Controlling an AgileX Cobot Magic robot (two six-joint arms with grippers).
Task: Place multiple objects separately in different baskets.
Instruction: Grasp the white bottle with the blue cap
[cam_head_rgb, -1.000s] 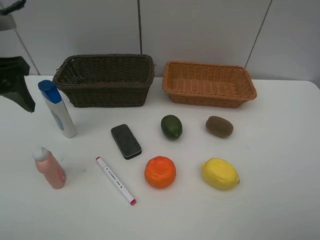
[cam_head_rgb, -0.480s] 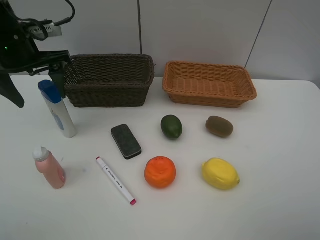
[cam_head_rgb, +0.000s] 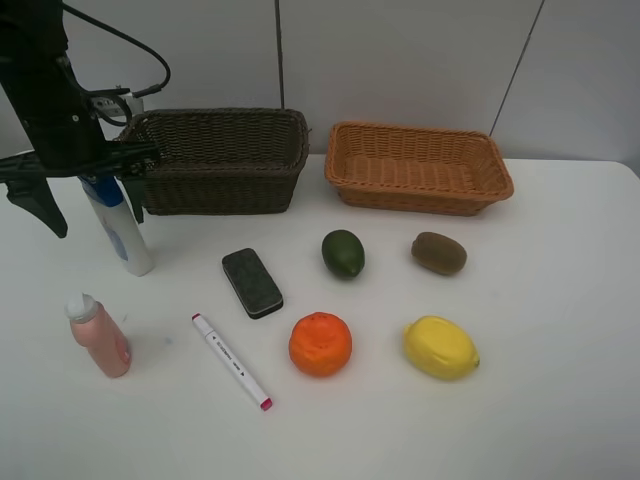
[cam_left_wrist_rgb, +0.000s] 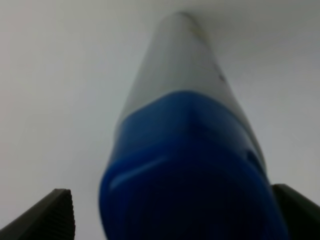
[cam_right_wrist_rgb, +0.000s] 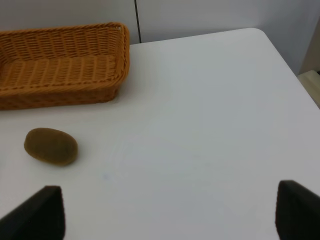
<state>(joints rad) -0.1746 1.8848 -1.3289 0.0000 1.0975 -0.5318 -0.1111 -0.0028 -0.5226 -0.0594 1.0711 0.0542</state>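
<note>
White worktop (cam_head_rgb: 560, 400), pale panelled wall (cam_head_rgb: 400, 60) behind. The left claw (cam_head_rgb: 90, 205) gapes wide around the upright blue-capped bottle (cam_head_rgb: 125, 240) beside the dark basket (cam_head_rgb: 220, 170). The right claw (cam_right_wrist_rgb: 170, 215) is spread open too, well away from the kiwi (cam_right_wrist_rgb: 50, 146).

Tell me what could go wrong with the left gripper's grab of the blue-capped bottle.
1. The tall white blue-capped bottle stands upright between the jaws of the open left gripper. An off-centre close could tip it, perhaps onto the small pink bottle nearby.
2. One finger appears close to the dark brown wicker basket. It might snag the weave or shove the basket.
3. Gripping only the rounded cap may let the bottle slip.
</note>
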